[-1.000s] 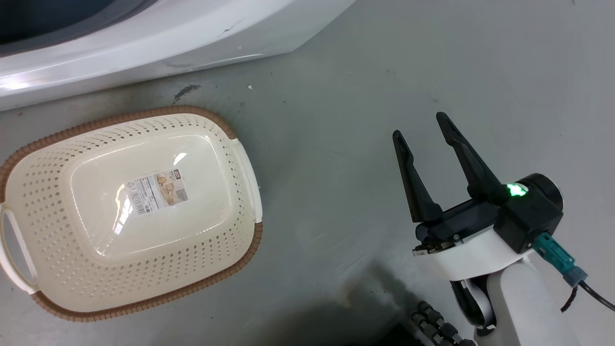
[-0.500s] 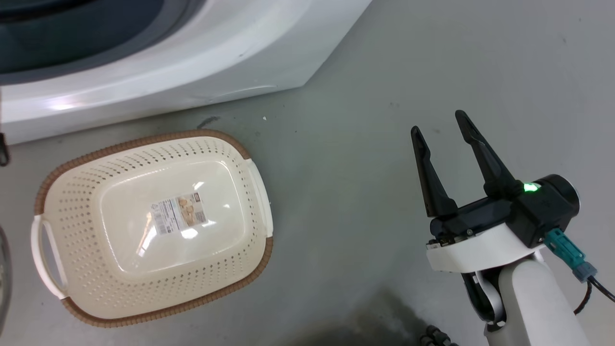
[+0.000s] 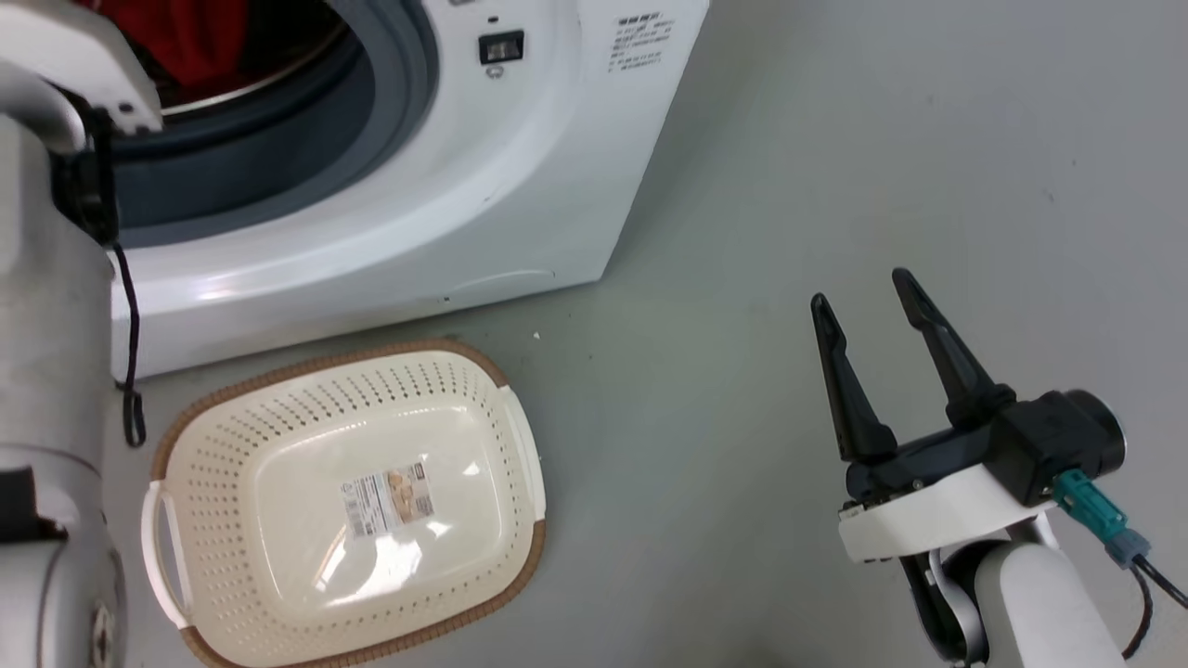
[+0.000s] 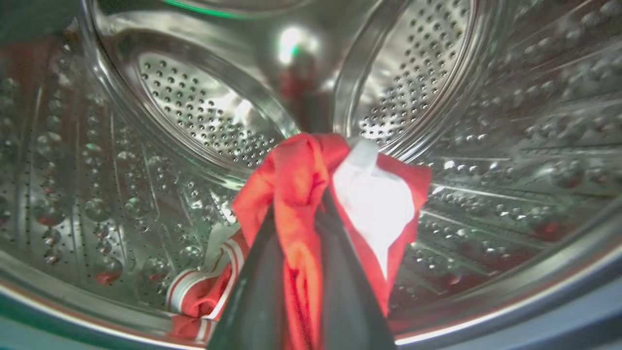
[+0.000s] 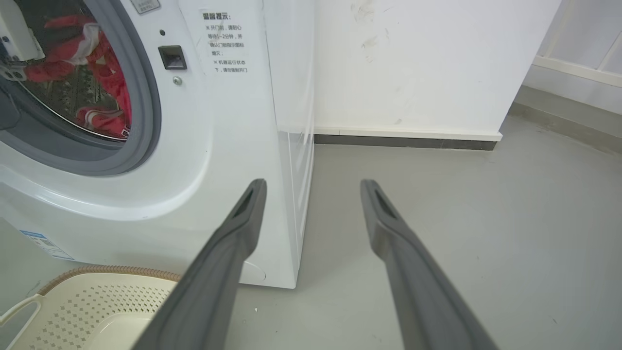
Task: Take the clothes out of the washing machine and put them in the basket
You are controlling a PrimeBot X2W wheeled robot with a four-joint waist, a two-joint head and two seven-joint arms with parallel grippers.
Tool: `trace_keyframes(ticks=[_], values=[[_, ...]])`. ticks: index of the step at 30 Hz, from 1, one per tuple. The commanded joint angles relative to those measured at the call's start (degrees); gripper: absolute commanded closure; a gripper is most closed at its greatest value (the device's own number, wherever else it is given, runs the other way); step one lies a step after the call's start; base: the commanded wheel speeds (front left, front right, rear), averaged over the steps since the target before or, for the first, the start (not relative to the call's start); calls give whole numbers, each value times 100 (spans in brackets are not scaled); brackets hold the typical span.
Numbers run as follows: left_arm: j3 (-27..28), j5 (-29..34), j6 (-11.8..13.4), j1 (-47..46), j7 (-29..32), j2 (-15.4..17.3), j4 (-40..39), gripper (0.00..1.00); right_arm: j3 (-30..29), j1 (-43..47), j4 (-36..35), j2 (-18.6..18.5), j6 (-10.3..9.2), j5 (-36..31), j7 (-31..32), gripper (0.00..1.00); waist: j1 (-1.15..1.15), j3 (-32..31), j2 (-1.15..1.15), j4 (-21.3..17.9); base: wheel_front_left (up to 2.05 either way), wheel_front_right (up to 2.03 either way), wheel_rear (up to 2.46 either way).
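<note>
At the left wrist view's centre the left gripper (image 4: 311, 218) pinches red clothes (image 4: 296, 170) inside the washing machine (image 3: 520, 186) drum. The basket (image 3: 223, 436) waits at the head view's lower left, below that drum; the right gripper (image 3: 861, 289), lower right, is spread and empty

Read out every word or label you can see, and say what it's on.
"温馨提示:" is the heading of the sticker on the washing machine front; its smaller lines are too blurred to quote.
The label on the basket bottom: too small to read.
The blue label low on the washing machine: too small to read.
</note>
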Motion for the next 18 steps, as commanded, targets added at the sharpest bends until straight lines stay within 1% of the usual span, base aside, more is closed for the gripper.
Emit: trace_keyframes(ticks=[1, 9, 12, 13, 14, 18], values=[[100, -71, 8, 349, -41, -10, -289, 100, -27, 156, -4, 12, -4, 6, 24, 0, 0, -371, 0, 7, 0, 0, 0], [381, -194, -18, 1690, -40, -239, -1203, 100, -71, 468, -20, 12, -4, -117, 179, 0, 0, -1076, 0, 136, 0, 0, 0], [493, -238, -42, 2097, -40, -383, -1475, 100, -102, 586, -51, 11, -4, -153, 246, 0, 0, -1304, 0, 223, 0, 0, 0], [493, -238, -42, 2097, -40, -383, -1475, 100, -102, 586, -51, 11, -4, -153, 246, 0, 0, -1304, 0, 223, 0, 0, 0], [495, -205, -63, 2214, -41, -428, -1589, 100, -121, 612, -73, 11, -4, -168, 279, 0, 0, -1364, 0, 259, 0, 0, 0], [546, -133, -23, 2754, -40, -668, -2086, 100, -198, 753, -150, 12, -4, -205, 374, 0, 0, -1655, 0, 407, 0, 0, 0]])
